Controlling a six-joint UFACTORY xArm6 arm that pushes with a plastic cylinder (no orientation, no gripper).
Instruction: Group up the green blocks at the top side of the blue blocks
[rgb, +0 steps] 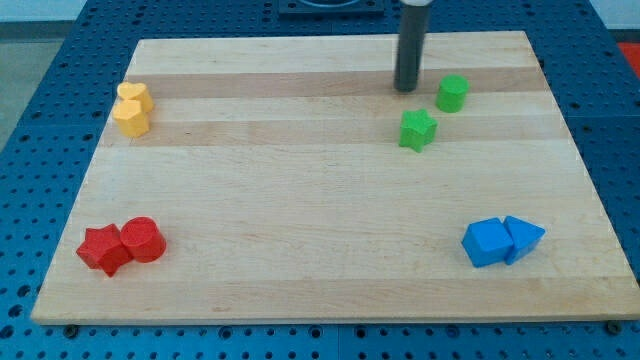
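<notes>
A green star-shaped block (418, 129) lies in the upper right part of the wooden board (300, 200). A green cylinder block (452, 93) lies just up and right of it, a small gap apart. A blue cube (485, 242) and a blue triangular block (523, 238) touch each other at the lower right. My tip (406, 88) rests on the board just above the green star and to the left of the green cylinder, touching neither.
Two yellow blocks (132, 108) sit together at the upper left. A red star block (103, 249) and a red cylinder (143, 239) touch at the lower left. The board lies on a blue perforated table (40, 100).
</notes>
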